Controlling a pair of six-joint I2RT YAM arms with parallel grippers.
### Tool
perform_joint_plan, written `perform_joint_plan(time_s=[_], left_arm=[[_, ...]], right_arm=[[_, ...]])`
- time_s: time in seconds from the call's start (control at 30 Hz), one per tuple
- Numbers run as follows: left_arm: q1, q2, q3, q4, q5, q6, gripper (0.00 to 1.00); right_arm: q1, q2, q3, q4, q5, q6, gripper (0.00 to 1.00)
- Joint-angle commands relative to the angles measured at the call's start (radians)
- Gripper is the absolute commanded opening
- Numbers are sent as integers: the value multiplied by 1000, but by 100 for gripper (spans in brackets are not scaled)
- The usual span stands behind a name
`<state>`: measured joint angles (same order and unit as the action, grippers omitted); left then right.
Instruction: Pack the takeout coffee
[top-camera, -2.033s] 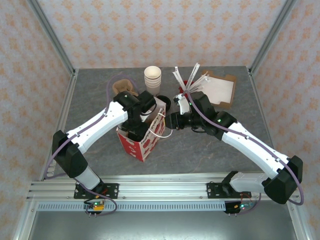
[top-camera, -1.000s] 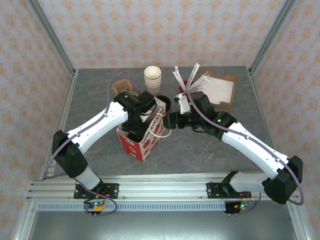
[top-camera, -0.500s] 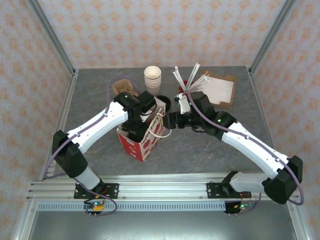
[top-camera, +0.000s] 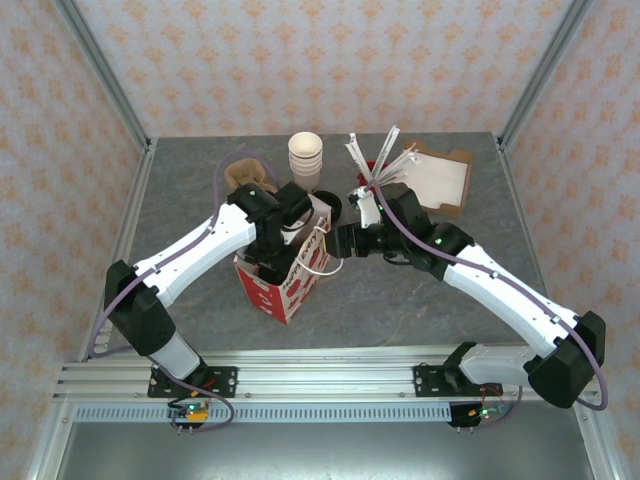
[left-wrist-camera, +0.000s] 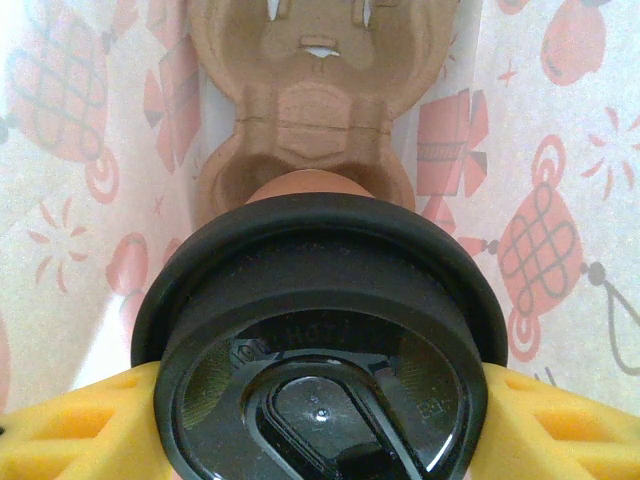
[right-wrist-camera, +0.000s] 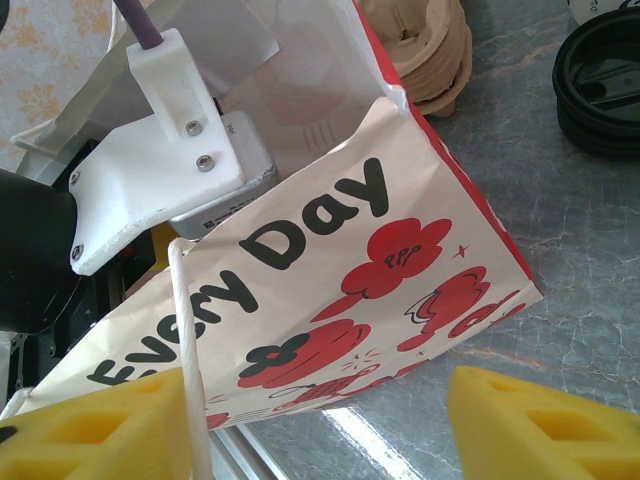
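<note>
The left claw (left-wrist-camera: 320, 425) is clenched on the takeout coffee (left-wrist-camera: 320, 330): its yellow fingers (left-wrist-camera: 70, 430) sit against either side of the raised top of the black lid, which hides the tan body from the wrist view. Cup and claw are down inside the red-and-white bag (top-camera: 283, 285), its thin printed walls close on both sides. On the floor of the bag, directly beneath the cup, lies a brown pulp carrier (left-wrist-camera: 315, 110) with a round socket facing up.

The right claw (right-wrist-camera: 318, 405) stands released, fingers wide apart, at the outside face of the bag near its mouth. The white handle cord (right-wrist-camera: 185, 330) of the bag runs just beside one finger; whether they touch I cannot tell. Past the far side of the bag, a stack of pulp trays (right-wrist-camera: 425, 50) and loose black lids (right-wrist-camera: 600, 90) rest on the tabletop (right-wrist-camera: 560, 250).

I judge the cup light if empty and top-heavy if filled, with a thin paper wall that buckles under a hard squeeze. The lid is only pressed on and could pop off, so the hold belongs on the upper wall, where the rolled rim stiffens it, never on the lid alone. Paper gives the pads fair friction. The cup should stay upright and be lowered straight into the socket, since the soft walls of the bag may fold inward and catch the rim.
</note>
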<state>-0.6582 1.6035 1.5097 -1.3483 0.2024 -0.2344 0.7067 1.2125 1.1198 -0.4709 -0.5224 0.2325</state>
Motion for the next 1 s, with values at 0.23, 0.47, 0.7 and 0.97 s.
perform_joint_plan(time_s=[0.23, 0.47, 0.7, 0.97], left_arm=[[9, -13, -19, 1, 5, 27, 45], [9, -6, -26, 5, 6, 33, 45], [9, 2, -31, 16, 11, 35, 44], [9, 10, -36, 31, 9, 26, 44]], right_arm=[[7, -8, 25, 3, 21, -1, 66], [7, -7, 25, 5, 21, 1, 66], [7, -4, 26, 2, 23, 0, 67], [7, -4, 26, 2, 24, 1, 67]])
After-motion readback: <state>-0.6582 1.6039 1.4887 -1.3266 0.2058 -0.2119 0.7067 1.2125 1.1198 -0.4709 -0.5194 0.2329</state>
